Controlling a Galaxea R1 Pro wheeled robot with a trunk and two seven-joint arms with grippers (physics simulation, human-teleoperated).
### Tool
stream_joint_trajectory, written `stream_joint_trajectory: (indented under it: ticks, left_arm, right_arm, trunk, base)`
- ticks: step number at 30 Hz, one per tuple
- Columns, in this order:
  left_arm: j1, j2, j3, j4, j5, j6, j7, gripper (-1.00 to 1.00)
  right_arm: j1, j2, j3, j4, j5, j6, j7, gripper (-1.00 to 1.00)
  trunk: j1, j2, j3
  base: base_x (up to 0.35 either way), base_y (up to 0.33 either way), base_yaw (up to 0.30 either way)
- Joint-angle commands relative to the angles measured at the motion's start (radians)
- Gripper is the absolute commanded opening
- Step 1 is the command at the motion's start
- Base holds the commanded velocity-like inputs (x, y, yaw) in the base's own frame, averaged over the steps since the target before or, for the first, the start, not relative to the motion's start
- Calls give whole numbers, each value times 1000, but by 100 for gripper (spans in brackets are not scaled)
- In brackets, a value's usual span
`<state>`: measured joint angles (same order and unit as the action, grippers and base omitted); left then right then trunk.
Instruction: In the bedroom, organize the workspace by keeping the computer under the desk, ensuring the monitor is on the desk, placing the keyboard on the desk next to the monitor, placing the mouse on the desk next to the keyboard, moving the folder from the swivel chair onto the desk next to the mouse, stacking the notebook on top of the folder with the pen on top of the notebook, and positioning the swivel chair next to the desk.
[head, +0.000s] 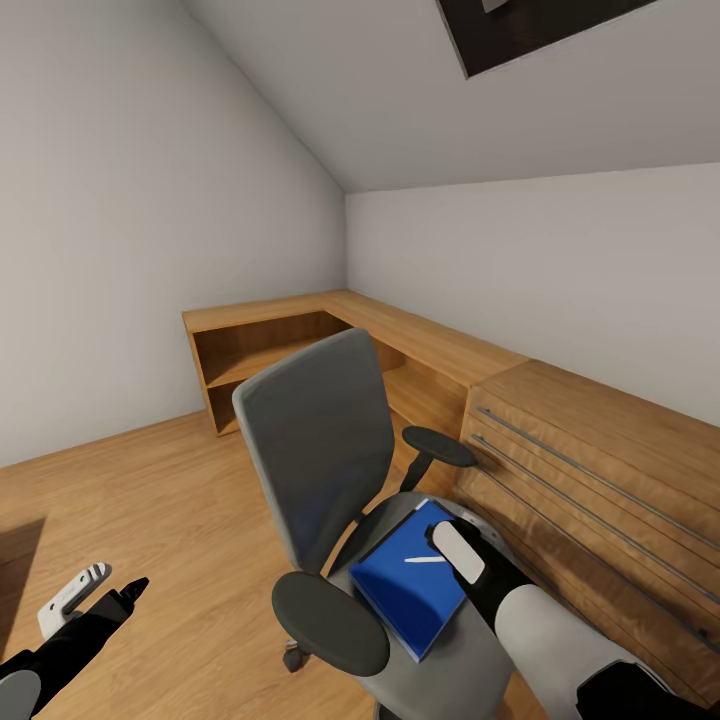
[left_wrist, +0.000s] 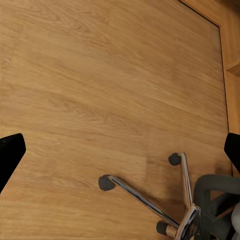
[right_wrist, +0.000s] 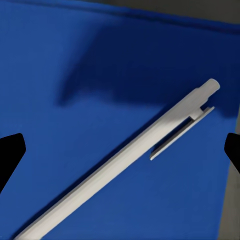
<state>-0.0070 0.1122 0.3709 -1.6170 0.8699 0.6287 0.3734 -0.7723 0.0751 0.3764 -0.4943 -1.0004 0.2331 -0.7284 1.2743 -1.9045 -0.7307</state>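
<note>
The right gripper (right_wrist: 120, 150) hangs over the pen (right_wrist: 122, 162), jaws open, the pen lying on the folder (head: 405, 580) on the chair (head: 320, 470) seat. Closing off-centre could roll the pen (it looks slippery) onto the floor. The left gripper (left_wrist: 120, 152) is open too.

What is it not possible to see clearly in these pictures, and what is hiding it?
- Head view: the right gripper is covered by its own wrist, so its jaws cannot be judged there.
- Head view: part of the folder on the swivel chair lies under that arm.
- Right wrist view: the pen is cut off by the picture's edge.
- Left wrist view: the chair's base is partly cut off.
</note>
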Motion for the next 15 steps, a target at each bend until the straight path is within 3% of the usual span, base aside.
stream_joint_trajectory:
  ticks: [1, 15]
  left_arm:
    - [-1, 0, 0, -1, 11, 3, 9, 100]
    - [-1, 1, 2, -1, 11, 3, 9, 100]
  right_arm:
    - [-1, -1, 6, -1, -5, 6, -6, 100]
    - [-1, -7, 6, -1, -31, 20, -6, 100]
  trunk:
    - [0, -1, -1]
    - [0, -1, -1]
  base:
    - [0, 0, 0]
    - [0, 0, 0]
